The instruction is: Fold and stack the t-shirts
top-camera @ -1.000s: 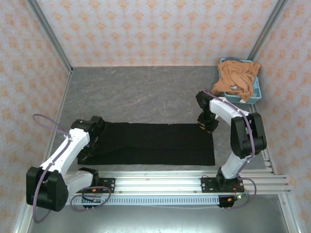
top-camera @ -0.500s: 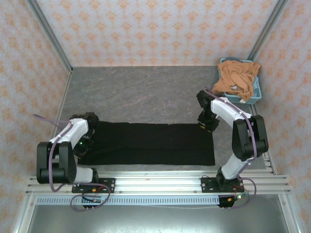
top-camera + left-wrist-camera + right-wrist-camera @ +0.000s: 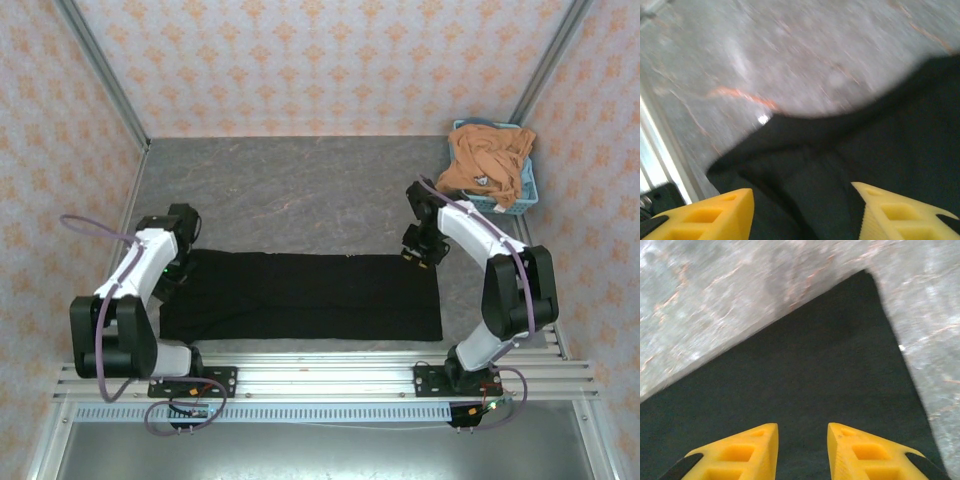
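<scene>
Black t-shirt [image 3: 300, 296] lies long, L to R, on the worktop [image 3: 300, 190]. L pincer [image 3: 801, 192] is over its left end, R pincer [image 3: 802, 426] over its right far corner. Both open, holding nothing.

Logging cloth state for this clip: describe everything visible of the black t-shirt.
The black t-shirt is soft, matte cloth with no print showing. It lies flat as a long rectangular band across the near part of the grey table, parallel to its near edge. Its left end looks slightly rumpled, with layered folds; its far right corner is crisp. The open left gripper and open right gripper sit over its far corners; contact cannot be judged.
</scene>
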Action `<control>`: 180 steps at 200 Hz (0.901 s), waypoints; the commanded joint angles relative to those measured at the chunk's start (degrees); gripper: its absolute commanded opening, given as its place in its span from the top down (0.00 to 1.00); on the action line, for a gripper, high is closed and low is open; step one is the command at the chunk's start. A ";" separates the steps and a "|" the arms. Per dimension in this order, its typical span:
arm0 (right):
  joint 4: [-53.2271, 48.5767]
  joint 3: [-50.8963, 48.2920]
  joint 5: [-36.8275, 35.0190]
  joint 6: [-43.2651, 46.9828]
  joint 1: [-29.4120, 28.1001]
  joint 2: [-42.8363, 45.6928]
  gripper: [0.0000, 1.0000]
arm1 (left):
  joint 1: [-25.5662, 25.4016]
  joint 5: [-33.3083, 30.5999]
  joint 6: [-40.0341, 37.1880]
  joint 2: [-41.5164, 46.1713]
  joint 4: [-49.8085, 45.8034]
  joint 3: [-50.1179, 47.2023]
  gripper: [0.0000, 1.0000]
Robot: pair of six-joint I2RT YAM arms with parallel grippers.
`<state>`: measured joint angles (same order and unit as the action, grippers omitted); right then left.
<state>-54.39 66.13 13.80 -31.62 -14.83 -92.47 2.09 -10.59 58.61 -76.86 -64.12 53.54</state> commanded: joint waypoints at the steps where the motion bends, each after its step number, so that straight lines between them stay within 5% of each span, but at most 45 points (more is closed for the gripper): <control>1: 1.71 1.00 6.61 3.92 -2.26 -2.20 0.71 | -7.56 9.46 6.17 1.85 -4.52 -1.63 0.55; 39: 1.87 3.07 11.40 5.29 -4.18 -8.57 0.75 | -13.95 16.89 10.71 -5.55 3.00 -4.24 0.69; 89: -1.40 5.81 6.17 3.14 -1.88 -17.19 0.77 | -13.41 11.16 3.99 -21.21 7.33 4.79 0.73; 133: -1.82 11.04 1.21 1.16 5.14 -22.83 0.77 | -11.94 11.32 -7.42 -39.45 12.35 23.19 0.73; 180: -3.52 20.69 -1.23 1.55 6.92 -26.90 0.76 | -11.05 8.40 -15.02 -45.18 8.40 42.12 0.68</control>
<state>-57.01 83.77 19.09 -29.52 -8.45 -116.99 -10.09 2.48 49.41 -120.70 -55.99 90.56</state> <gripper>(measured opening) 0.235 0.301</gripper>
